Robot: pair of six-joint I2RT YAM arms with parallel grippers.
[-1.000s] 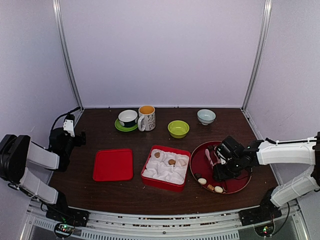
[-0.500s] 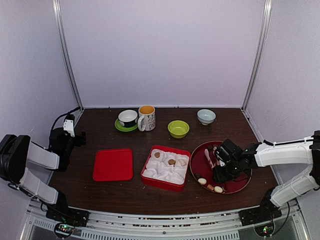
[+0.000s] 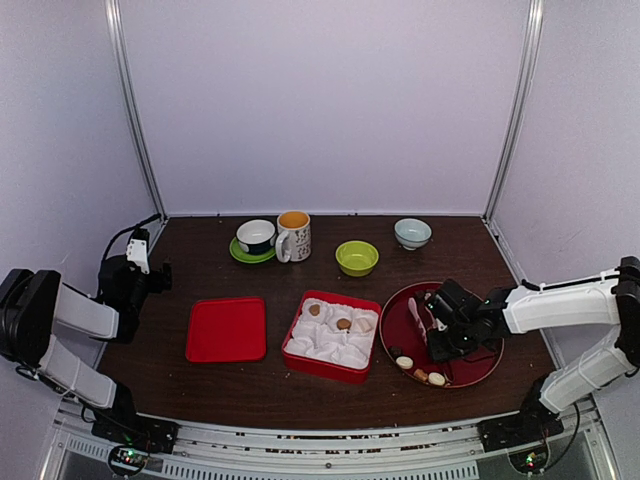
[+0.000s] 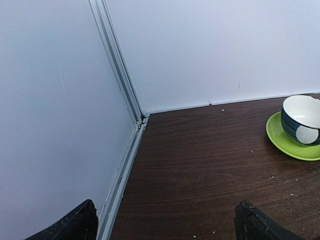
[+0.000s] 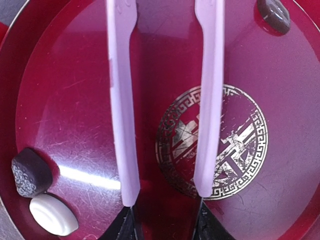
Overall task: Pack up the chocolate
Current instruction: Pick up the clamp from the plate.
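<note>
The left gripper (image 4: 167, 226) is idling with fingers (image 4: 72, 225) spread, while the right gripper (image 5: 165, 227) is pinching the pink tongs (image 5: 122, 125) over the plate (image 5: 75, 75) with the chocolate (image 5: 31, 171) lying outside their arms, 2 pieces beside the fingers, 1 far ahead, so the tongs are risking closing on nothing.

This is a robot test booth in a lab. Plain pale walls (image 3: 320, 100) close in three sides, with metal rails (image 3: 133, 110) in the corners. The left arm (image 3: 80, 315) and the right arm (image 3: 560, 305) are bolted to a metal frame (image 3: 320, 445) at the near edge of a dark wooden bench (image 3: 200, 265).
</note>
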